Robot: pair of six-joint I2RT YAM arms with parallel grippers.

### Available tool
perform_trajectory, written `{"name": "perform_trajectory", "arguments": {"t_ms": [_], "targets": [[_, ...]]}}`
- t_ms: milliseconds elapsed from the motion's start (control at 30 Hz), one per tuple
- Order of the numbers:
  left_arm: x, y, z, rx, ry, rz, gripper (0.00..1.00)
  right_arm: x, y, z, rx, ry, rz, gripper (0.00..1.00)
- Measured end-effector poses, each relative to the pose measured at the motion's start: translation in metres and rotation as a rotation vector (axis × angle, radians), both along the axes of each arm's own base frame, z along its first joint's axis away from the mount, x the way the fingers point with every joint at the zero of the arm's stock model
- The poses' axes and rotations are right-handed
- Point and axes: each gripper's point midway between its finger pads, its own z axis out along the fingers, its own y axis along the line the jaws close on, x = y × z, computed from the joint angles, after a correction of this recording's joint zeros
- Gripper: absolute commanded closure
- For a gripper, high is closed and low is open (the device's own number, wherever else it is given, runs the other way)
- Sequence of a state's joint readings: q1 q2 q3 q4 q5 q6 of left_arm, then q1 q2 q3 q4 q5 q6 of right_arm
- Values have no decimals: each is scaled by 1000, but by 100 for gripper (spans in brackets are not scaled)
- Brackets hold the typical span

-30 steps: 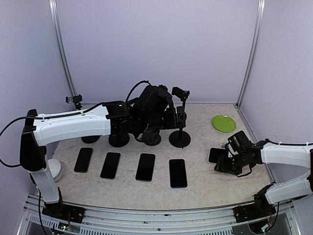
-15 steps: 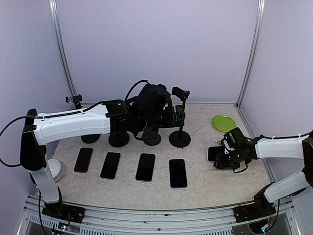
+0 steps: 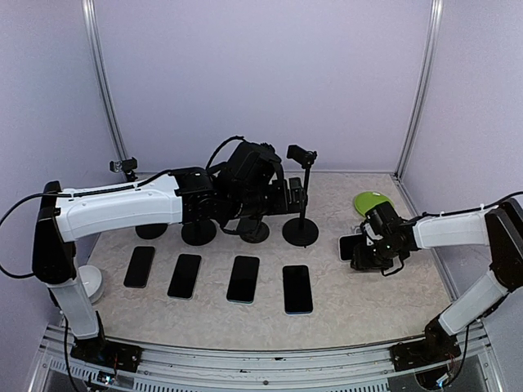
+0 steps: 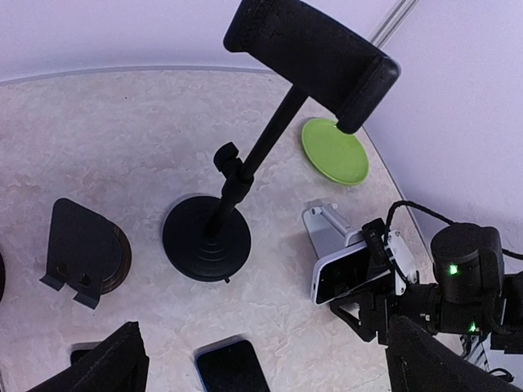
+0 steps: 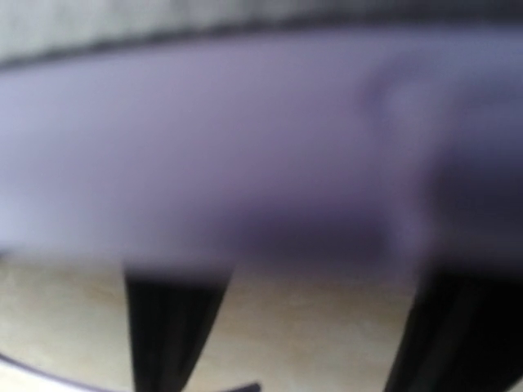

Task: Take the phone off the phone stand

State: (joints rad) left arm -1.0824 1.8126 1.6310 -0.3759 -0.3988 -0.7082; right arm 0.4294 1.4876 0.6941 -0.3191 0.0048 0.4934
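We judge the step in hand to be the grasp-and-lift itself. The phone, in a pale case, leans on the white phone stand near the right edge of the surface, with the green plate beyond it toward the far right corner. Our right tool is on the phone's side away from the stand, its jaws partly apart and straddling the phone's short end. We cannot tell whether the pads are already pressing on the case, and the right wrist view is too blurred to help. Our left tool hangs above the middle of the surface with its jaws spread wide and nothing between them.

To do this well, we should confirm that both pads are on the case before lifting, and close gently enough that the phone does not twist. The lift ought to follow the lean of the stand's back, up and away from its lip, so that the light stand is neither dragged nor tipped. We should watch the stand's foot for any sliding. The left arm should hold off, well clear of the black pole stand beside it.
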Motion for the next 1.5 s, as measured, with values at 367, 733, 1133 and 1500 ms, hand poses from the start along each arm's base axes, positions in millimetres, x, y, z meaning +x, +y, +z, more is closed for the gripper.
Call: {"name": "perform_trajectory", "arguments": {"t_ms": [367, 733, 1133, 1500], "targets": [[2, 11, -4, 8, 10, 9, 1, 27, 6, 1, 8, -6, -12, 44], [-1, 10, -9, 7, 22, -8, 1, 37, 11, 3, 23, -10, 1, 27], [-6, 13, 3, -37, 4, -30, 1, 32, 13, 72, 93, -136, 31, 0], [-9, 18, 2, -43, -7, -33, 1, 32, -16, 145, 256, -266, -153, 0]]}}
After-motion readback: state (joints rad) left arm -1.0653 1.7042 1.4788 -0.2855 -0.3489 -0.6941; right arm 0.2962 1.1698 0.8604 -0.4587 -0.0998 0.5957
